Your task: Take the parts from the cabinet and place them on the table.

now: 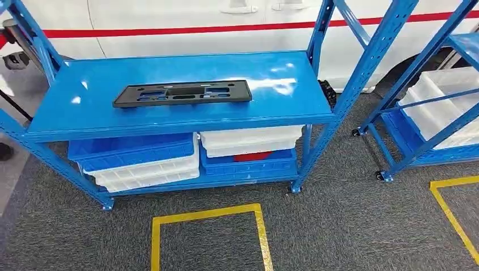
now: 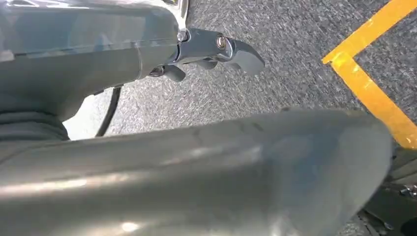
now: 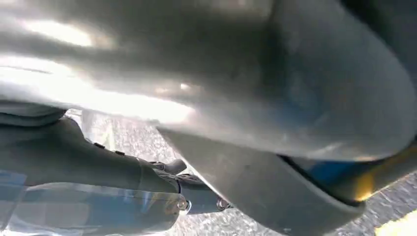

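Lying flat on the top shelf [image 1: 85,107] of the blue rack, a long black plastic plate [image 1: 182,94] with several cut-outs sits lengthwise near the shelf's middle, a little closer to its front edge than to its back edge, well apart from both side posts. Nothing touches it.

Below, on the lower shelf, a blue bin [image 1: 131,150] rests on stacked white bins [image 1: 148,174] toward the left end; toward the right end a white bin [image 1: 252,140] sits on another blue bin [image 1: 248,166], with something red [image 1: 252,156] showing between them. A second blue rack [image 1: 421,113] on castors stands beside the first at the right, holding white divided trays [image 1: 446,104]. Behind both runs a white panel with a red stripe [image 1: 186,29]. Yellow tape [image 1: 207,215] marks a square on the grey carpet before the rack.

The left hand [image 2: 216,51] hangs over the carpet near a yellow tape line, its fingers [image 2: 244,56] loosely curved and holding nothing. The right hand [image 3: 196,194] hangs likewise over carpet; its fingers are mostly hidden, so I cannot tell how they lie.
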Motion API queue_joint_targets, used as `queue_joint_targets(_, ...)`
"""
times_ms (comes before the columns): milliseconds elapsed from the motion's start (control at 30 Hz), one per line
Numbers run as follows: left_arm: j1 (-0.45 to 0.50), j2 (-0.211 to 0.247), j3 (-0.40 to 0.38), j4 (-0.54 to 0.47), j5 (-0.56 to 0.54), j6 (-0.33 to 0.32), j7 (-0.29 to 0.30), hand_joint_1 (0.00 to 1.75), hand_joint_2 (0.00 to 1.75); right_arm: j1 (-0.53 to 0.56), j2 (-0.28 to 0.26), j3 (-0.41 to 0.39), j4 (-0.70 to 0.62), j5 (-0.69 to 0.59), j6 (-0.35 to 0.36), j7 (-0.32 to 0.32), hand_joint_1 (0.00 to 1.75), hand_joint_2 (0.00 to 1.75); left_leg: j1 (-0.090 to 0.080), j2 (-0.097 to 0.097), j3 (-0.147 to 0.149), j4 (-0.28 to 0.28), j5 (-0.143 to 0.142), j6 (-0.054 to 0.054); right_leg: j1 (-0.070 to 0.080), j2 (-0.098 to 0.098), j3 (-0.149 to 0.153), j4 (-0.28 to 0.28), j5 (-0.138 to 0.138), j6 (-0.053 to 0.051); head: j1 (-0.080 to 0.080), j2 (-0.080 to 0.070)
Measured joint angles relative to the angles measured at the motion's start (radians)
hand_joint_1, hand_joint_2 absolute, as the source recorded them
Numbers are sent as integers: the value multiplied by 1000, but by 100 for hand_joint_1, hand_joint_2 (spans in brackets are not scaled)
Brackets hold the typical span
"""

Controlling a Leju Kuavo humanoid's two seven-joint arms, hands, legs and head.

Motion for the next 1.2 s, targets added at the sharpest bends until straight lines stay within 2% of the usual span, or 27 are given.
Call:
queue_joint_targets(67,0,-1,0,0,-2,0,0,0,0,1,0,0,0,1,0,1,0,0,-6,-3,14,0,-7,-1,10,-2,58,-168,105,-24,0,0)
queue_joint_targets(100,2,-2,0,0,-5,0,-3,0,0,2,-1,0,0,1,0,1,0,0,-5,-3,9,-1,-8,-3,16,-5,69,-191,102,-38,0,0)
queue_joint_targets(133,0,-3,0,1,-8,1,-10,0,0,1,-6,0,0,2,0,2,0,0,-13,-5,8,6,-11,-9,18,-7,73,-223,97,-38,0,0)
queue_joint_targets(200,-2,-3,0,1,-8,4,-14,0,0,4,-5,0,0,3,-1,2,0,0,-9,-3,2,5,-10,-16,17,-4,69,-228,101,-31,0,0)
queue_joint_targets(233,-1,-1,0,1,-8,3,-14,0,0,7,-4,0,0,3,-1,0,0,0,-12,-2,4,1,-8,-14,17,-2,69,-230,102,-27,0,0)
queue_joint_targets(333,1,-1,0,1,-15,2,-18,0,0,9,-4,0,0,5,-1,0,0,0,-11,0,10,-2,-8,-17,18,-2,73,-229,100,-30,0,0)
queue_joint_targets(500,3,0,0,1,-18,1,-32,0,0,10,-4,-2,0,5,-2,-1,0,0,-12,-1,12,-1,-11,-14,16,-2,74,-230,100,-29,0,0)
queue_joint_targets(633,3,0,0,1,-18,0,-32,0,0,10,-4,-2,0,5,0,-2,0,0,-16,-1,11,-2,-14,-9,12,-3,75,-232,98,-25,0,0)
queue_joint_targets(667,4,0,0,1,-18,0,-32,0,0,11,-4,-2,0,5,0,-2,0,0,-16,-1,8,-11,-12,-6,12,-3,78,-218,108,-21,0,0)
queue_joint_targets(700,5,0,0,1,-18,-2,-32,0,0,12,-4,-2,0,5,0,-3,0,0,-10,-4,16,-22,-26,3,12,-4,77,-210,114,-15,0,0)
queue_joint_targets(767,6,-1,0,1,-18,-2,-31,0,0,13,-8,-3,0,6,0,-5,0,0,-5,-5,43,-33,-32,11,11,-3,57,-165,97,-9,0,0)
queue_joint_targets(800,6,-1,1,1,-18,-2,-31,0,0,12,-8,-3,0,6,1,-8,0,0,-4,-4,50,-33,-36,14,10,-3,29,-115,68,-6,1,0)
queue_joint_targets(867,9,-1,1,1,-18,-2,-31,0,0,10,-11,-4,-1,6,1,-19,0,0,-4,-2,63,-33,-46,13,8,-2,-52,32,-3,3,0,0)
queue_joint_targets(900,12,-1,2,1,-18,-2,-31,0,0,8,-11,-5,-2,6,0,-22,0,0,-3,-2,70,-32,-51,11,8,-3,-75,75,-14,8,0,0)
queue_joint_targets(933,16,-1,2,1,-18,-2,-31,0,0,6,-13,-8,-3,6,0,-23,0,0,0,-1,81,-32,-58,7,6,-3,-82,86,0,13,0,0)
queue_joint_targets(967,18,-1,2,1,-18,-2,-31,0,0,6,-14,-9,-3,6,0,-22,0,0,3,-2,94,-31,-66,1,2,-4,-66,45,36,16,0,0)
queue_joint_targets(1033,20,-2,2,1,-19,-2,-31,0,0,11,-16,-10,-3,6,0,-19,0,0,11,-5,126,-30,-86,-12,-9,-9,-5,-111,127,24,0,0)
queue_joint_targets(1067,23,-2,2,1,-21,-2,-32,0,0,17,-17,-11,-2,6,0,-18,0,0,10,-4,130,-31,-97,-21,-15,-13,8,-179,173,26,0,0)
queue_joint_targets(1100,21,-2,3,1,-21,-3,-32,0,0,17,-17,-11,0,6,-1,-18,0,0,10,-4,141,-27,-103,-29,-3,-16,4,-187,141,19,0,0)
queue_joint_targets(1133,18,-2,3,1,-22,-3,-32,0,0,17,-17,-11,0,6,-2,-18,0,0,7,-3,136,-28,-107,-38,3,-19,7,-198,132,-9,1,0)
queue_joint_targets(1167,19,-1,3,1,-23,-5,-31,0,0,18,-16,-12,-2,4,-5,-20,0,0,3,2,147,-35,-112,-45,0,-17,9,-206,130,-20,1,0)
queue_joint_targets(1200,18,-1,3,1,-23,-6,-32,0,0,17,-16,-12,-2,5,-5,-19,0,0,4,2,148,-20,-103,-51,0,-13,17,-209,118,-30,1,0)
